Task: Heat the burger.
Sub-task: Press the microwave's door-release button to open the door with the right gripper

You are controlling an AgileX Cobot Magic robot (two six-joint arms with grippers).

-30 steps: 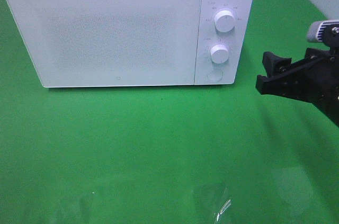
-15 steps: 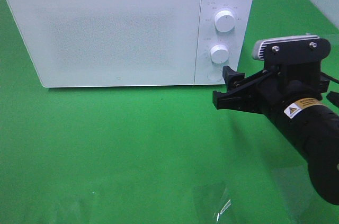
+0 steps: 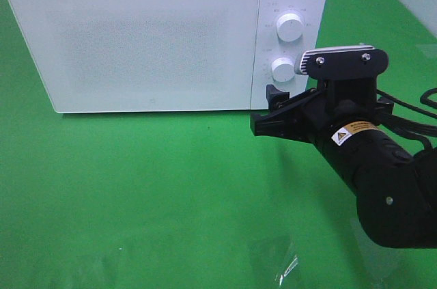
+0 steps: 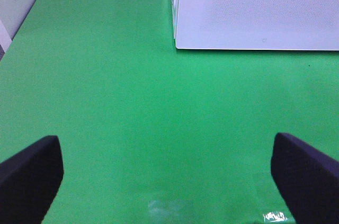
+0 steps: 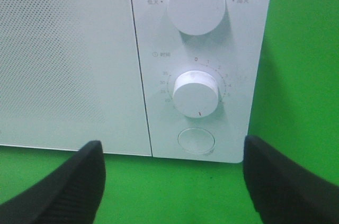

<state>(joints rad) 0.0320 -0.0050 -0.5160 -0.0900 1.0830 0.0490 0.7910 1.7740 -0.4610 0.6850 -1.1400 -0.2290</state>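
The microwave (image 3: 164, 36) stands on the cloth (image 3: 171, 186) with its door (image 3: 136, 43) shut. The right gripper (image 3: 265, 110) is held near the lower part of the panel (image 3: 304, 2), its jaws spread and nothing between them. The left gripper (image 4: 169, 176) is also spread and empty, well apart from the microwave's other end.

The step in hand is judged to be a reach for 1 of 2 controls, the lower knob (image 5: 196, 93) or the round button (image 5: 196, 141) under it; which one cannot be told. For the knob, the jaws should be centred so that both fingers straddle it evenly before they are closed, and the wrist kept square to the panel so that the turn is not skewed. For the button, 1 fingertip should be lined up and the push kept straight and light, so that the microwave is not shoved back on the cloth. The upper knob (image 5: 196, 2) should be left untouched.

The burger is seen in no view. It is not on the visible cloth or in either gripper. Whether it lies behind the shut door, left of the right gripper, cannot be told.
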